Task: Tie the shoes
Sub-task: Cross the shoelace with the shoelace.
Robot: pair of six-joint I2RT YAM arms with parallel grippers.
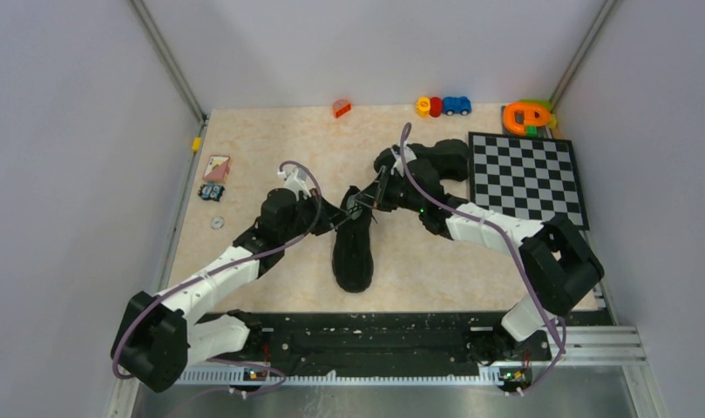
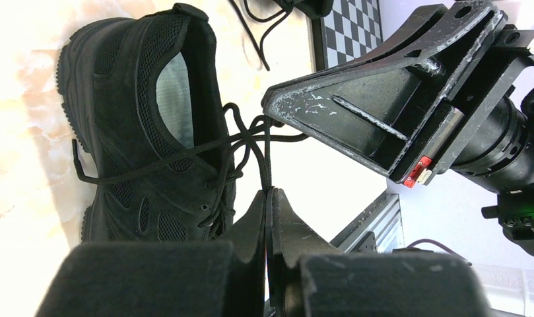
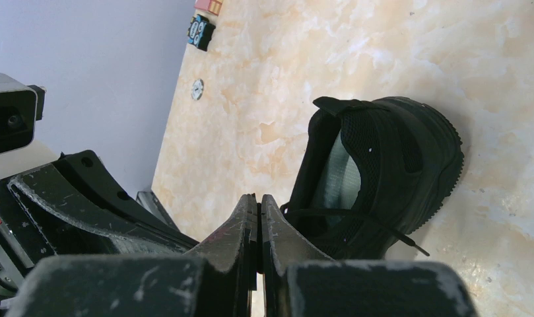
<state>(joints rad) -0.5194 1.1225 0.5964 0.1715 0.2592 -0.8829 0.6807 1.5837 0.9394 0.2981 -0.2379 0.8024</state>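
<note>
One black shoe [image 1: 354, 252] lies in the middle of the table with its toe toward me and its pale insole [image 2: 173, 89] showing. Its thin laces [image 2: 247, 135] are drawn up into a crossing above the tongue. My left gripper [image 2: 269, 191] is shut on a lace strand that runs straight up from its tips. My right gripper [image 3: 258, 197] is shut on another strand right above the crossing, and its fingers [image 2: 356, 112] take up the upper right of the left wrist view. The second shoe [image 1: 449, 157] sits by the checkerboard, partly hidden by my right arm.
A checkerboard mat [image 1: 527, 178] lies at the right. Small toys [image 1: 443, 105], an orange block [image 1: 342, 108] and an orange-green toy [image 1: 527, 116] line the back edge. A card [image 1: 216, 167] and a washer [image 1: 217, 223] lie at the left. Walls close both sides.
</note>
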